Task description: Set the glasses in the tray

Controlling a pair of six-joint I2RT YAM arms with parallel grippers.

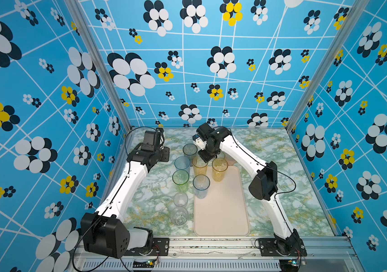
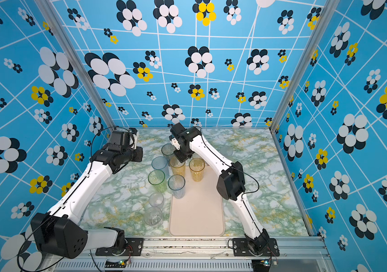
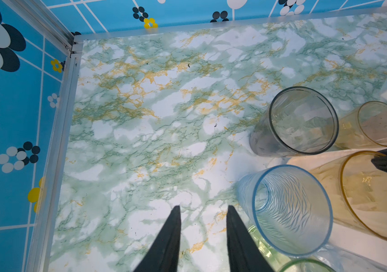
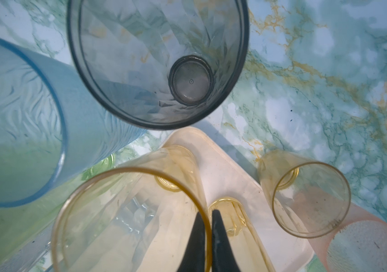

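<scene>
The right claw (image 4: 207,213) is closed on the rim of the tall amber translucent tumbler (image 4: 117,219), pinching its wall from inside and outside. The tumbler's base seems to stand on a corner of the pale cream rectangular tray (image 4: 230,169). Such a thin pinch may slip, or tilt it against the smoky grey tumbler (image 4: 157,58) and the ribbed blue tumbler (image 4: 18,117) just beyond the tips. The left claw (image 3: 203,235) is part open and empty. In both top views the right arm (image 1: 235,146) hides the pinch.

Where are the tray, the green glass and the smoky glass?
tray (image 1: 222,212), in a top view, bare floor.
green glass (image 1: 180,180), in a top view, inside wall.
smoky glass (image 4: 159,63), right wrist view, inside wall.
</scene>
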